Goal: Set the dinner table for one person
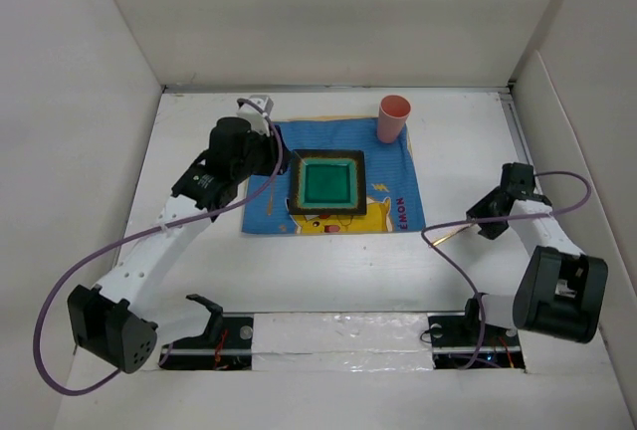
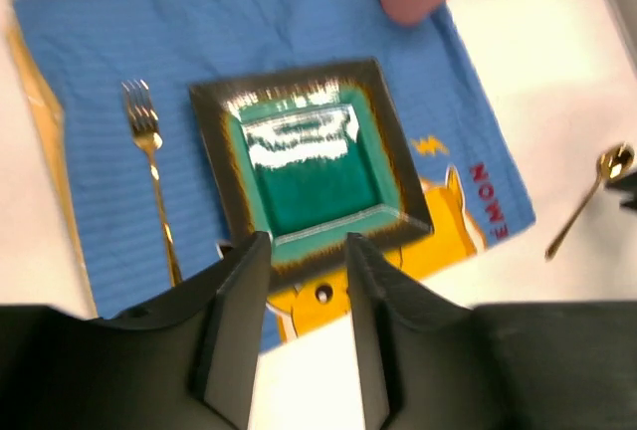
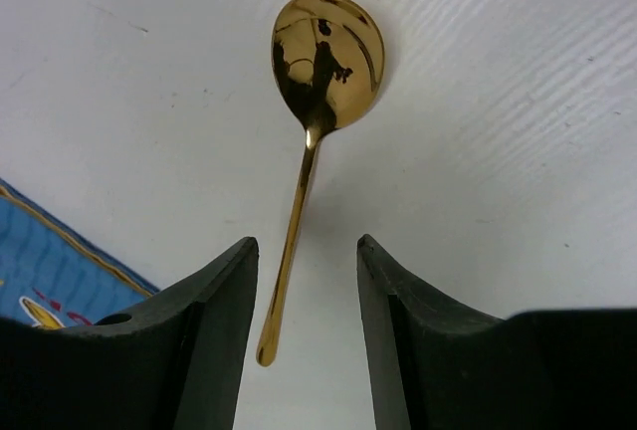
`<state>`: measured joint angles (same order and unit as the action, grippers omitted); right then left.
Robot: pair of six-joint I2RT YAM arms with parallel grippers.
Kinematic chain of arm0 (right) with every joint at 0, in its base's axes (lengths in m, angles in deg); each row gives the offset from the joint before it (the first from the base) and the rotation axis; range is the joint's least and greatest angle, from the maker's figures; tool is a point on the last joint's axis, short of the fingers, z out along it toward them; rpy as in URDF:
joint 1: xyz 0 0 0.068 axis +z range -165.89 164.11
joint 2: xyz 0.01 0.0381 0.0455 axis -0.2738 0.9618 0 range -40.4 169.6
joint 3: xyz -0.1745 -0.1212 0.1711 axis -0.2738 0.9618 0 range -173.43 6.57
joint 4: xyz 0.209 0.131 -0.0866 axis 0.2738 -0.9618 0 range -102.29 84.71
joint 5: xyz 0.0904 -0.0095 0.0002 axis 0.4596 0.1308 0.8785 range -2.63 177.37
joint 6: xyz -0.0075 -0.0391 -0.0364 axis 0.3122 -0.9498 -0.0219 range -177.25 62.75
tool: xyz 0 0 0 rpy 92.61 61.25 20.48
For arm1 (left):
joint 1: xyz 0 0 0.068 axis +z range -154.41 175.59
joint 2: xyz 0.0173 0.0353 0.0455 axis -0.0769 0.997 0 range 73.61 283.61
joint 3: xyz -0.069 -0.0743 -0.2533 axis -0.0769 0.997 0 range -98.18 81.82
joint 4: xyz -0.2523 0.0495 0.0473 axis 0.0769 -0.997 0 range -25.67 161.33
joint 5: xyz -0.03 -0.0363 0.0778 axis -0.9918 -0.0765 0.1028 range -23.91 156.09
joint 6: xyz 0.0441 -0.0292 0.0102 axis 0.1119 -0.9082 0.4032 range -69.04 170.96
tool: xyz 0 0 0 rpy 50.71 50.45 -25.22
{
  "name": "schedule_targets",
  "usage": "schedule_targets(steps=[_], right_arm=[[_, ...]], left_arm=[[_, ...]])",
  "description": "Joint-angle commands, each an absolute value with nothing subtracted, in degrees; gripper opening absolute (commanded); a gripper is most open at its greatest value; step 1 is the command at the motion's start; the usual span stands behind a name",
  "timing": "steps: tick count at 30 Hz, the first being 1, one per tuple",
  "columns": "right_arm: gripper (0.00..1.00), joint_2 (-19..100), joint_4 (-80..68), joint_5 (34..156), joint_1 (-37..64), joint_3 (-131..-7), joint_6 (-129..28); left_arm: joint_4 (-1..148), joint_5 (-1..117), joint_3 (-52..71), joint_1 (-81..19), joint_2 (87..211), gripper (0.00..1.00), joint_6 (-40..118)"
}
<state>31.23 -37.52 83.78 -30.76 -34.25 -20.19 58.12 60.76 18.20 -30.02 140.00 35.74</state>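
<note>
The white dinner table [image 1: 328, 271] fills the middle of the top view. A blue placemat [image 1: 398, 166] on it carries a green plate [image 1: 327, 183], a pink cup [image 1: 392, 117] at the upper right and a gold fork [image 2: 149, 171] at the left. The left gripper [image 2: 307, 243] hangs half open, empty — the right gripper [image 3: 307, 244], partly open, straddles the handle of a gold spoon [image 3: 320, 57], not pinching it.

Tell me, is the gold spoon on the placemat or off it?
Off: the spoon lies on the bare white table, clear of the placemat.
</note>
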Motion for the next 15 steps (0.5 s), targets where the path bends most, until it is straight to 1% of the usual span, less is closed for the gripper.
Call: schedule_targets(steps=[1, 2, 6, 9, 10, 12, 13, 15], right_arm=[[0.5, 35.79, -32.27, 85.0, -31.01, -36.23, -20.95], [0.49, 36.67, -31.92, 84.57, -31.01, -36.41, -20.86], [0.49, 40.01, -30.6, 83.07, -31.01, -36.93, -19.81], [0.47, 43.0, -30.52, 83.24, -31.01, -37.55, -19.54], [0.4, 43.53, -30.43, 83.42, -31.01, -37.64, -19.28], [0.31, 45.37, -30.43, 83.59, -31.01, -37.81, -19.1], [0.15, 46.08, -30.86, 83.68, -30.48, -38.16, -19.02], [0.01, 46.17, -31.65, 83.68, -30.48, -38.69, -19.01]], left_arm=[[55.69, 59.14, 20.91, -33.41, 139.35, 0.34, 37.42], [55.34, 59.32, 21.08, -34.2, 139.44, 0.38, 38.3], [55.07, 58.7, 22.23, -34.73, 139.27, 0.39, 38.22], [55.16, 59.05, 22.84, -34.73, 138.21, 0.39, 38.04], [55.16, 59.32, 23.02, -34.73, 138.12, 0.38, 38.04], [54.81, 59.84, 23.54, -34.73, 137.86, 0.38, 38.22], [54.81, 59.85, 23.63, -34.73, 137.86, 0.38, 38.39], [54.89, 60.46, 24.16, -34.73, 137.6, 0.38, 38.57]])
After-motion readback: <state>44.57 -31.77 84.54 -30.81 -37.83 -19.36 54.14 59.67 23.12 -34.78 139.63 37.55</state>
